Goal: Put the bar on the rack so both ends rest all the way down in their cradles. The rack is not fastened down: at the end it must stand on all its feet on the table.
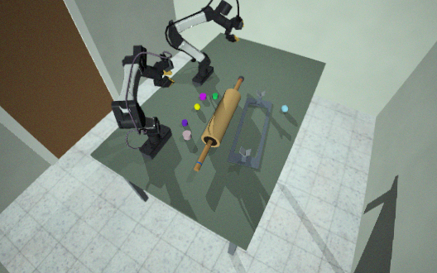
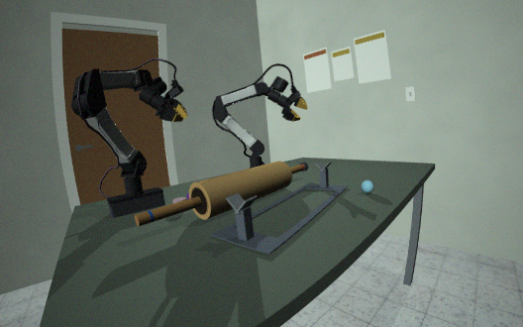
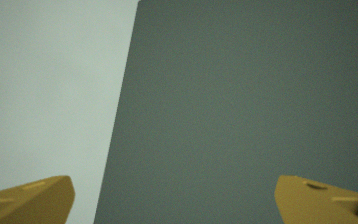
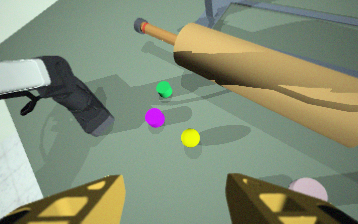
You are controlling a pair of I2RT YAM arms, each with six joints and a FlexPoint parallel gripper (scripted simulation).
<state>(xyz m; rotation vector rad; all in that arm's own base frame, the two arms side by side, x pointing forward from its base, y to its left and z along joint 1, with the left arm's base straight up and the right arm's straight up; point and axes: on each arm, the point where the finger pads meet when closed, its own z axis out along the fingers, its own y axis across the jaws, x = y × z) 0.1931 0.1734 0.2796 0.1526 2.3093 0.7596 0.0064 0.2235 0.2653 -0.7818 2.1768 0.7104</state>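
The wooden bar point(image 1: 225, 113) point(image 2: 248, 187) point(image 4: 260, 70), a thick roller with thin end handles, lies on the table beside the grey rack point(image 1: 251, 163) point(image 2: 264, 244), on the arms' side. One handle has a blue band, the other a red band and dark tip. The rack stands flat; its near cradle point(image 1: 245, 154) point(image 2: 242, 203) and far cradle point(image 1: 261, 96) point(image 2: 323, 167) are empty. My left gripper point(image 1: 239, 32) point(image 2: 302, 113) point(image 3: 175, 184) is wide open and empty, high beyond the bar's far end. My right gripper point(image 1: 171, 78) point(image 2: 184, 118) point(image 4: 175, 182) is partly open and empty, above the table on the arms' side.
Between arms and bar lie a green piece point(image 1: 215, 96) point(image 4: 164, 89), magenta ball point(image 1: 203, 96) point(image 4: 155, 117), yellow ball point(image 1: 197, 107) point(image 4: 190, 137), purple piece point(image 1: 184, 122) and pink piece point(image 1: 187, 135) point(image 4: 309, 190). A light blue ball point(image 1: 285, 108) point(image 2: 366, 186) lies beyond the rack.
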